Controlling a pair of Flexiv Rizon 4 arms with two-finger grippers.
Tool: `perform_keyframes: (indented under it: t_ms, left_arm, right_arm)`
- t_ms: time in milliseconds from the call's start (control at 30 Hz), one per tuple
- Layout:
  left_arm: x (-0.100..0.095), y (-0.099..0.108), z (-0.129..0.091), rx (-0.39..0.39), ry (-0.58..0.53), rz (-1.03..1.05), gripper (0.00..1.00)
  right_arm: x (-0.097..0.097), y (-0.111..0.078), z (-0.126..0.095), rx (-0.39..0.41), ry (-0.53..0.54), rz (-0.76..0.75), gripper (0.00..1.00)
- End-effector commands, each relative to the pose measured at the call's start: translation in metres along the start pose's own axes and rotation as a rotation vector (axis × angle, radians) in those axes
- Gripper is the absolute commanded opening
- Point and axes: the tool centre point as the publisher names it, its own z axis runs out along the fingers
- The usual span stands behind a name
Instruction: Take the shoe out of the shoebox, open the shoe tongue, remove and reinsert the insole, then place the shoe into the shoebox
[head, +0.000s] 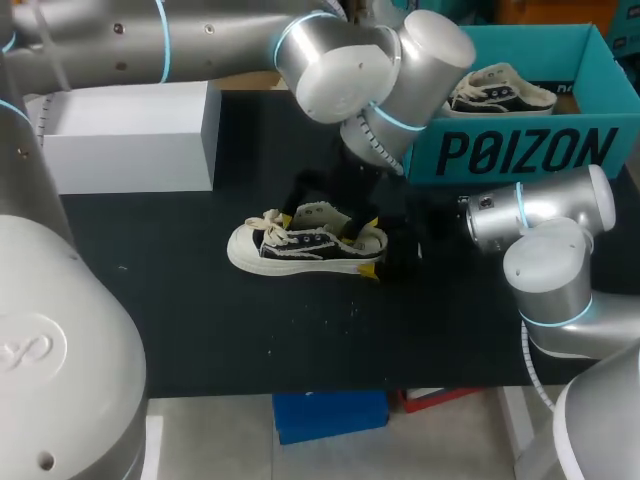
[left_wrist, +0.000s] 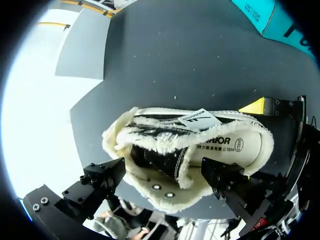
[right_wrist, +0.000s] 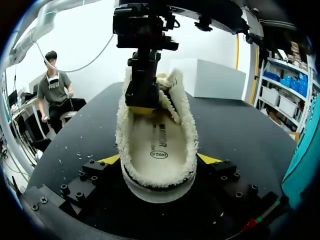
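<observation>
The black canvas shoe with cream fleece lining (head: 305, 247) is out of the teal cardboard shoebox (head: 520, 150) and sits upright on the black desk (head: 180, 320). The right hand (right_wrist: 159, 167) clamps its heel from both sides. The cream insole (right_wrist: 157, 142) lies inside, so I judge removal, reinsertion and boxing are left. The left hand (left_wrist: 162, 170) hangs over the tongue (left_wrist: 160, 152); whether it grips anything I cannot tell.
</observation>
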Motion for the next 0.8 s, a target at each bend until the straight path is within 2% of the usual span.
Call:
perform_keyframes:
  t_ms: [33, 67, 100, 167, 200, 567, 800]
  left_arm:
    - [0.003, -0.002, 0.002, -0.003, -0.011, 0.003, 0.45]
    - [0.003, -0.002, 0.002, -0.002, -0.013, 0.005, 0.43]
    - [0.002, -0.002, 0.002, -0.001, -0.016, 0.008, 0.34]
    - [0.002, -0.003, 0.002, 0.004, -0.023, 0.013, 0.08]
    - [0.002, -0.003, 0.002, 0.006, -0.026, 0.016, 0.0]
    - [0.001, -0.005, -0.003, 0.026, -0.036, 0.023, 0.0]
    - [-0.003, -0.006, -0.018, 0.057, -0.026, 0.025, 0.0]
  right_arm:
    - [0.001, 0.0, 0.001, 0.003, -0.002, 0.001, 0.0]
    - [0.001, 0.0, 0.001, 0.003, -0.002, 0.001, 0.0]
    - [0.001, 0.0, 0.001, 0.003, -0.002, 0.001, 0.0]
    - [0.001, 0.0, 0.001, 0.003, -0.002, 0.001, 0.0]
    - [0.001, 0.0, 0.001, 0.003, -0.002, 0.001, 0.0]
    - [0.001, 0.0, 0.001, 0.003, -0.002, 0.001, 0.0]
    - [0.001, 0.0, 0.001, 0.003, -0.002, 0.001, 0.0]
